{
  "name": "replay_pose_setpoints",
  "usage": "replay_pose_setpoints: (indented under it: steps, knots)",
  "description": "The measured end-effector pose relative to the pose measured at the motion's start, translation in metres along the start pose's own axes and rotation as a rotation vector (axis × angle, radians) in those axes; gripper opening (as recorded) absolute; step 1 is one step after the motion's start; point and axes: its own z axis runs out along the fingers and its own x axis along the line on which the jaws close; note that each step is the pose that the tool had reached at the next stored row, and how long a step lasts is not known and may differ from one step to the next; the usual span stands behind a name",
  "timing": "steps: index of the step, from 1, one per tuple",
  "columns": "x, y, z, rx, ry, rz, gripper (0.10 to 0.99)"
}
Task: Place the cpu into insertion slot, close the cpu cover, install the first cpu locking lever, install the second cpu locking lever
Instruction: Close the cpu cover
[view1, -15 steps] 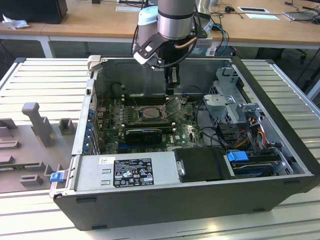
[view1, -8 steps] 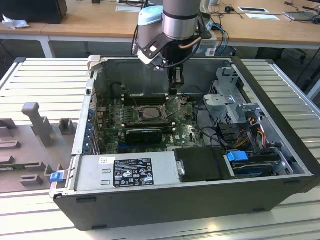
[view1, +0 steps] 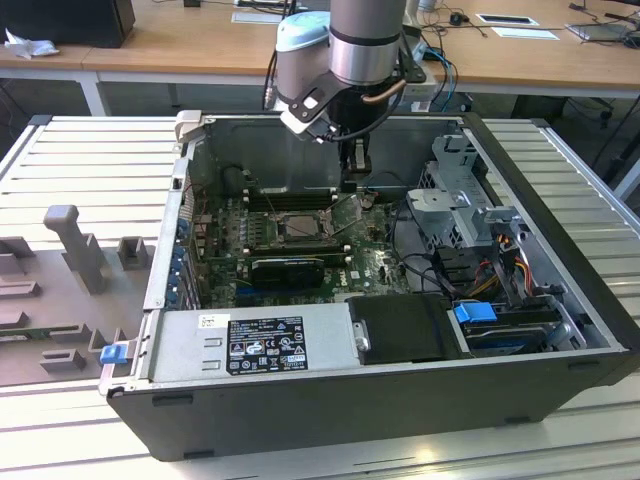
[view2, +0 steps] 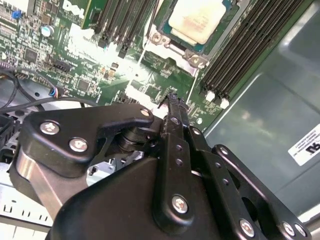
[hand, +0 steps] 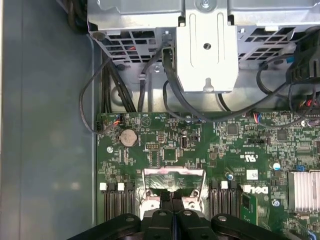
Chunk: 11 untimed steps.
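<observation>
I am seeing the cpu (view2: 200, 20) lying in the insertion slot (view1: 277, 228), so the first step is looking done. Toward the exterior view's right of it, the cpu cover (hand: 172, 176) is apparently standing open, my pincer (hand: 171, 196) hovering by it, fingers pressed together, holding nothing visible. The locking levers are proving hard to make out.

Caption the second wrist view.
Pale silvery square cpu seated in dark-rimmed insertion slot; shut black gripper beside it, over green circuit board.

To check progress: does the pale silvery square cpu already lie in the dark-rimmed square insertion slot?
Yes, the second wrist view shows the cpu seated within the insertion slot frame.
</observation>
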Motion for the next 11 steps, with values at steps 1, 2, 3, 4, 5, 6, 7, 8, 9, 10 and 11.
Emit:
replay_pose_setpoints:
  steps: [1, 2, 3, 4, 5, 6, 7, 8, 9, 10, 11]
  knots:
    - [0.0000, 0.0013, 0.0001, 0.000, 0.0000, 0.000, 0.106]
    - [0.0000, 0.0023, 0.0001, 0.000, -0.0001, 0.000, 0.106]
    - [0.0001, 0.0039, 0.0002, 0.000, -0.0001, 0.000, 0.106]
    - [0.0001, 0.0046, 0.0003, 0.000, -0.0001, 0.000, 0.106]
    - [0.0001, 0.0047, 0.0003, 0.000, -0.0001, 0.000, 0.106]
    - [0.0001, 0.0050, 0.0003, 0.000, -0.0002, 0.000, 0.106]
    - [0.0001, 0.0053, 0.0003, 0.000, -0.0002, 0.000, 0.106]
    - [0.0001, 0.0062, 0.0004, 0.000, -0.0001, 0.000, 0.106]
    - [0.0001, 0.0073, 0.0005, 0.000, -0.0002, 0.000, 0.106]
    - [0.0001, 0.0080, 0.0005, 0.000, -0.0001, 0.000, 0.106]
    - [0.0001, 0.0089, 0.0006, 0.000, -0.0001, 0.000, 0.106]
